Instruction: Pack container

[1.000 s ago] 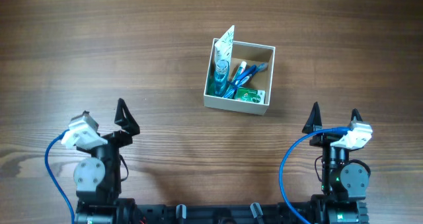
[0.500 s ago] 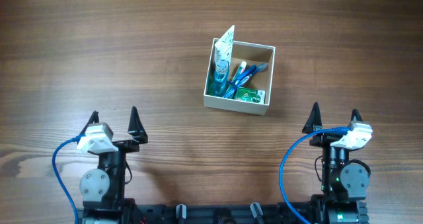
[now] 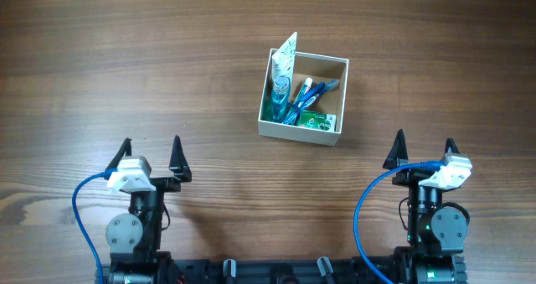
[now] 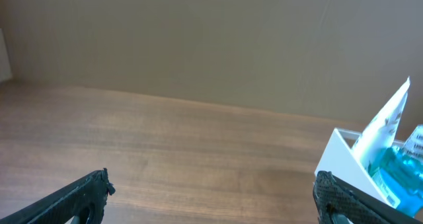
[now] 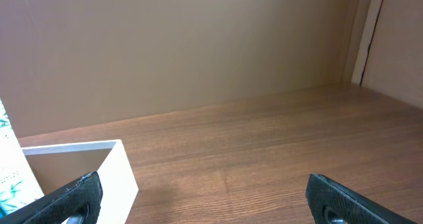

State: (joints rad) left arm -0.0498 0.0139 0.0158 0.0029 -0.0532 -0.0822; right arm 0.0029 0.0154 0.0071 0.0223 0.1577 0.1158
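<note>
The container (image 3: 333, 138), a small square white-walled box with a tan inside, stands on the wood table right of centre. It holds a white patterned tube (image 3: 285, 62) leaning at its left wall, a blue bottle, blue toothbrushes (image 3: 306, 95) and a green pack (image 3: 319, 121). My left gripper (image 3: 151, 148) is open and empty near the front left, well short of the box. My right gripper (image 3: 424, 143) is open and empty at the front right. The box's corner shows in the left wrist view (image 4: 340, 154) and the right wrist view (image 5: 119, 174).
Bare wood table (image 3: 126, 58) lies all around the box. A brown wall stands behind the table in both wrist views. Blue cables loop beside each arm base at the front edge.
My left arm has swung from pointing slightly left to facing straight ahead and shifted a little right. The right arm and the box have not moved.
</note>
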